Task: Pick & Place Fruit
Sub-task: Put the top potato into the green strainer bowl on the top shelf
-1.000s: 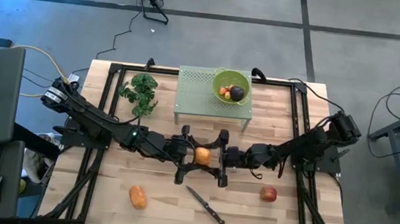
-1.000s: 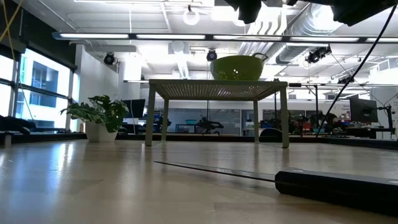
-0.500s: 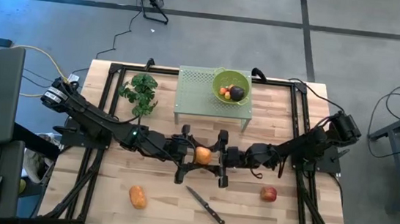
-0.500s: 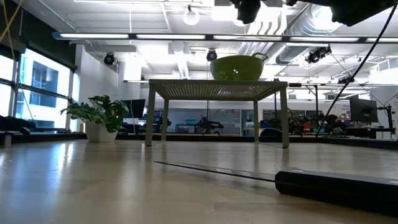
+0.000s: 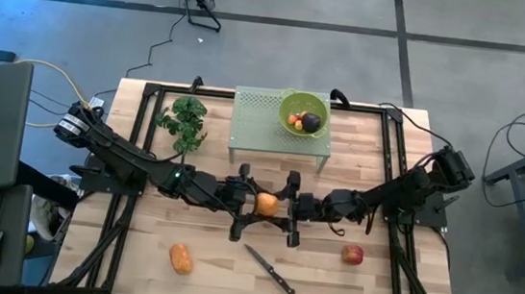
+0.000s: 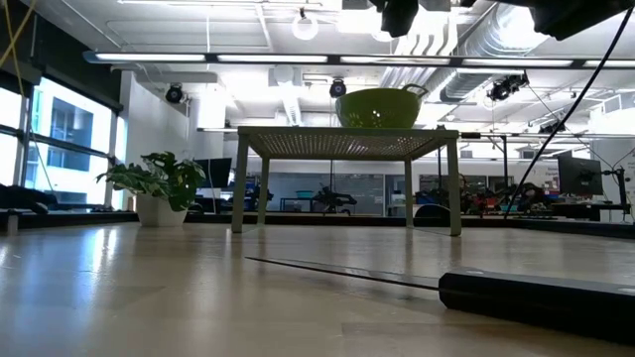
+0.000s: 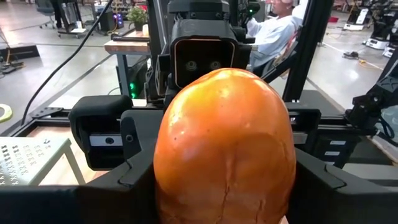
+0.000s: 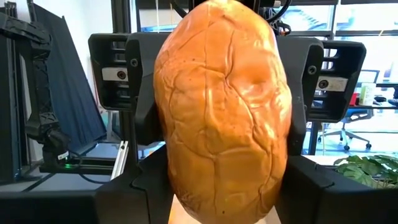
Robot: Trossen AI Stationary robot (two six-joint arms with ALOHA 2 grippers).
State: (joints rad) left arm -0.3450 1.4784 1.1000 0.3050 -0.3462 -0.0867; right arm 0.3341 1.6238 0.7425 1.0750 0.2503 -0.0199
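One orange oblong fruit (image 5: 265,203) hangs in the air over the table's middle, between both grippers. My left gripper (image 5: 255,203) reaches it from the left and my right gripper (image 5: 276,205) from the right; each is shut on it. The fruit fills the left wrist view (image 7: 225,149) and the right wrist view (image 8: 222,112). A second orange oblong fruit (image 5: 180,258) and a red apple (image 5: 352,255) lie on the table. A dark purple round fruit (image 5: 310,122) and small red-orange ones (image 5: 294,122) sit in a green bowl (image 5: 317,102). My left gripper pinches the orange fruit's left end (image 7: 168,186) between its two fingers (image 7: 134,193), coming level from the table's left. The fruit is lifted clear of the table. My right gripper pinches the fruit's right end (image 8: 177,186) between its two fingers (image 8: 140,190), coming level from the table's right, opposite the left gripper.
The bowl stands on a green perforated stand (image 5: 256,117) at the far middle of the table. A black-handled knife (image 5: 270,269) lies near the front edge, its handle (image 6: 536,293) close in the low view. A green leafy bunch (image 5: 184,122) sits far left.
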